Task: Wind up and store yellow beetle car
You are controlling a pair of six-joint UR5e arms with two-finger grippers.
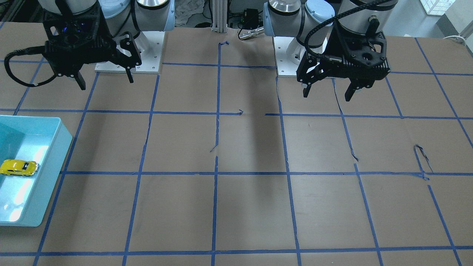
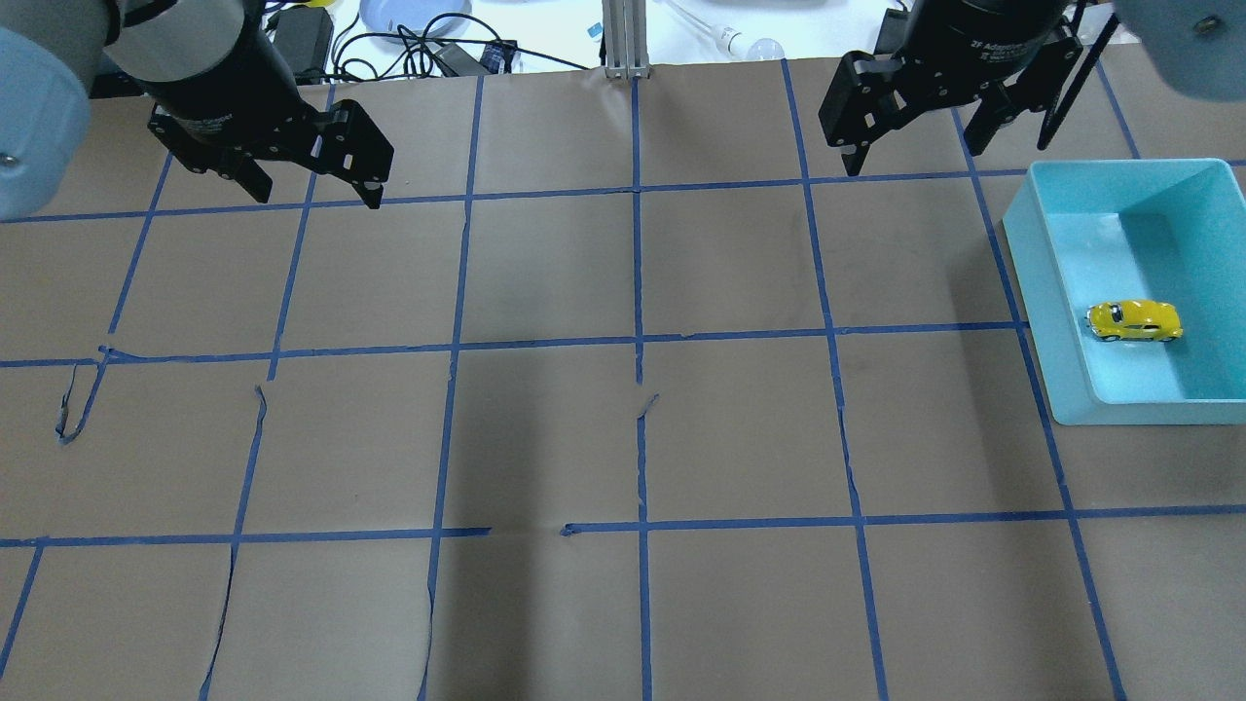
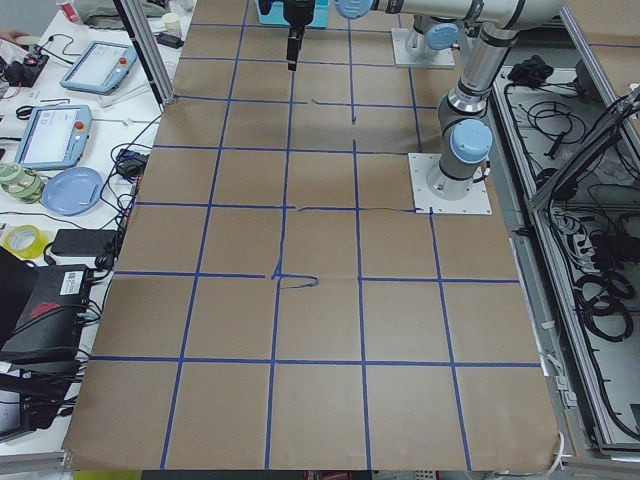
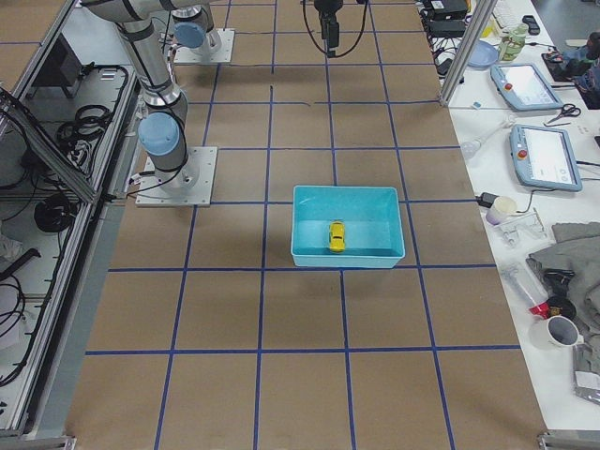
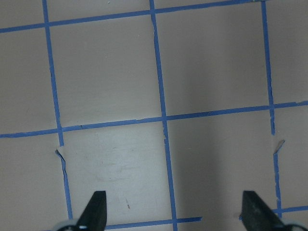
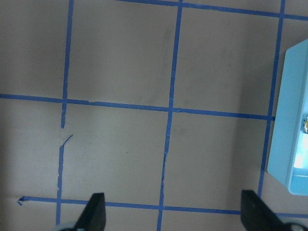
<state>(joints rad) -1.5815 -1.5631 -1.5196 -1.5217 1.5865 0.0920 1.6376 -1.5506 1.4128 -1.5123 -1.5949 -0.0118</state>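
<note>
The yellow beetle car [image 2: 1134,320] lies on the floor of a teal bin [image 2: 1046,321] at the table's right side. It also shows in the front-facing view [image 1: 18,167] and in the exterior right view [image 4: 336,236]. My right gripper [image 2: 915,158] is open and empty. It hangs above the table behind and to the left of the bin, well apart from the car. My left gripper [image 2: 316,198] is open and empty, high over the far left of the table. The right wrist view shows only part of the bin and the tip of the car.
The table is brown paper with a blue tape grid, torn in places [image 2: 73,409]. Both arm bases [image 1: 129,55] stand at the robot's side of the table. Cables, tablets and cups lie on side benches [image 4: 534,150] beyond the table edge.
</note>
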